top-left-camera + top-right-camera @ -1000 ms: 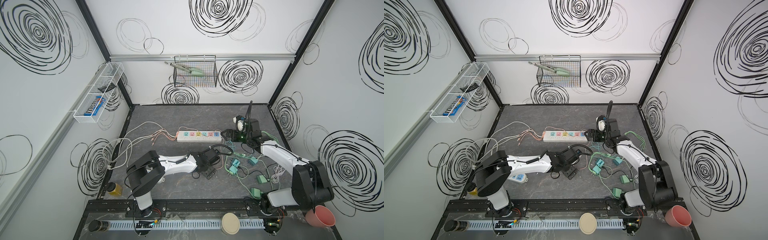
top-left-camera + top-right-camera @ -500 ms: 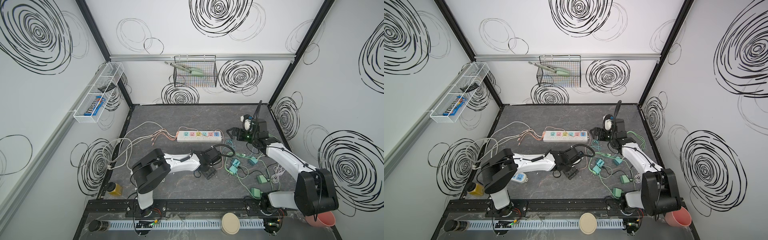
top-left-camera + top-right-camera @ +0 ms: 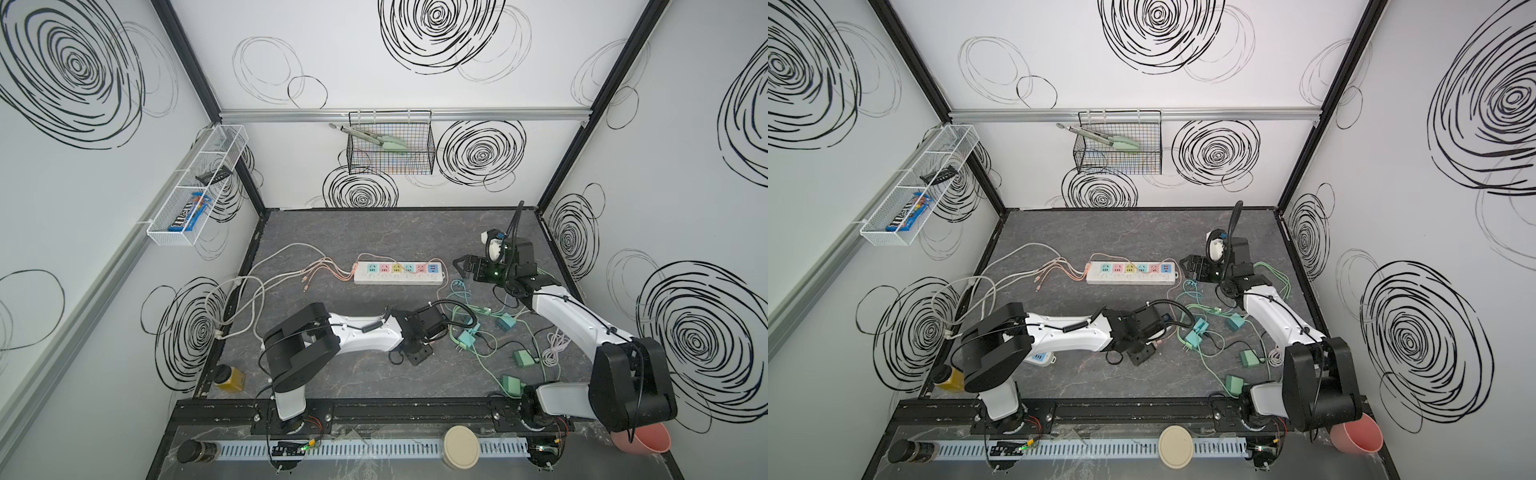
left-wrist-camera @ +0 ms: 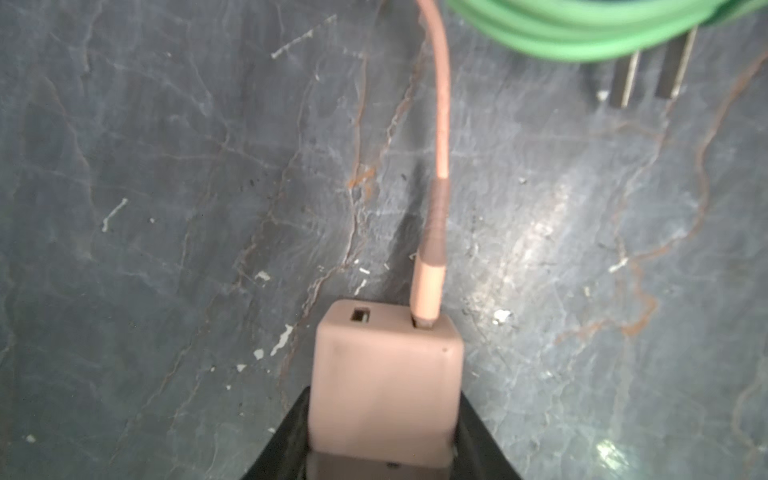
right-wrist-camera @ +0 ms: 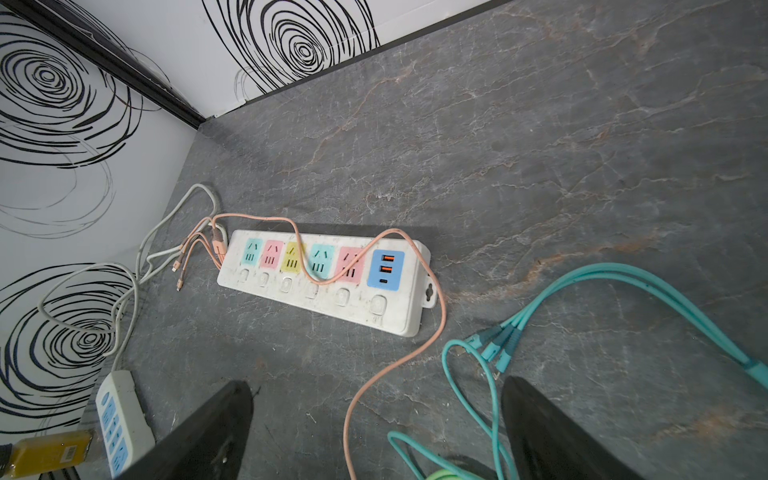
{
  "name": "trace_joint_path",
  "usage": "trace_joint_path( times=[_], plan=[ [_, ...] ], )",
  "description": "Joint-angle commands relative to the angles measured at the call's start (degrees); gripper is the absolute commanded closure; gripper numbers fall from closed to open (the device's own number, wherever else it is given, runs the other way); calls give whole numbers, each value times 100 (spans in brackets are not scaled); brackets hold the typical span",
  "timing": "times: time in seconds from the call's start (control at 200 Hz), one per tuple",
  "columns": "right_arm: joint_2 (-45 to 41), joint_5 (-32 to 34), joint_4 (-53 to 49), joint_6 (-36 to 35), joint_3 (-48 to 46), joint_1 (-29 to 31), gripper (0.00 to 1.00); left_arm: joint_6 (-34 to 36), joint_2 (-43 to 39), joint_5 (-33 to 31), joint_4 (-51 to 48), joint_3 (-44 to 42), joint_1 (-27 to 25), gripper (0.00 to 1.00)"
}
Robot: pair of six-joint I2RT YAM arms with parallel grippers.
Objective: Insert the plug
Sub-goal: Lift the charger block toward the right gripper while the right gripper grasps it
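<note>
The plug (image 4: pixel 386 374) is a pink block adapter lying on the dark stone table, with a pink cable (image 4: pixel 442 104) plugged into its face. My left gripper (image 4: pixel 384 395) is shut on it, one black finger against each side. In both top views the left gripper (image 3: pixel 434 337) (image 3: pixel 1156 343) sits low at the table's middle. The white power strip (image 3: pixel 397 273) (image 3: pixel 1129 273) (image 5: pixel 324 278) with coloured sockets lies further back. My right gripper (image 3: pixel 459 266) (image 3: pixel 1185 266) (image 5: pixel 376 386) hovers open beside the strip's right end, holding nothing.
Teal plugs (image 3: pixel 465 340) and tangled green cables (image 3: pixel 484 357) lie right of the left gripper; metal prongs (image 4: pixel 648 70) show just ahead of it. White cables (image 3: pixel 245 299) loop at the left. A small white-blue strip (image 5: pixel 120 419) and a yellow bottle (image 3: pixel 228 376) sit front left.
The left jaws have closed in on the pink plug. The right arm has shifted slightly to the right, its gripper staying open near the strip's end.
</note>
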Motion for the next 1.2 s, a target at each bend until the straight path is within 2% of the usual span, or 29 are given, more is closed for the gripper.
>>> trace_joint_path(
  times=[0.0,0.04,0.075,0.275,0.41,0.55,0.605,0.68,0.856,0.966,1.096,1.196],
  plan=[
    [-254,-121,-287,-12,-103,-27,3,-47,-264,29,14,-213,89,81],
    [-311,-180,-336,-12,-135,-32,3,-80,-410,158,126,-262,146,88],
    [-363,-249,-392,-12,-151,-29,3,-139,-530,201,239,-324,187,100],
    [-623,-795,-1019,-214,-102,-39,3,-373,-1432,160,1224,-920,509,100],
    [-707,-1346,-1454,-286,-73,-26,3,-534,-2125,550,2551,-1559,795,100],
    [-705,-2078,-1723,-330,-95,79,1,-560,-2415,593,3711,-1927,1080,100],
    [-647,-2310,-1920,-372,-6,208,1,-403,-2440,692,4004,-1968,1202,100],
    [-618,-2208,-2141,-381,157,469,5,-137,-2485,848,4437,-2027,1328,100],
    [-673,-2027,-2242,-388,407,924,8,1131,-2609,666,5403,-2335,1293,100],
    [-645,-2118,-2278,-488,575,1092,14,1718,-2491,451,5237,-2153,1298,100],
    [-573,-1934,-2336,-842,719,1367,21,2071,-2315,681,5097,-1878,1259,100],
    [-504,-1715,-2400,-771,883,1451,31,2546,-2272,264,5358,-1927,1103,100]
  ],
)
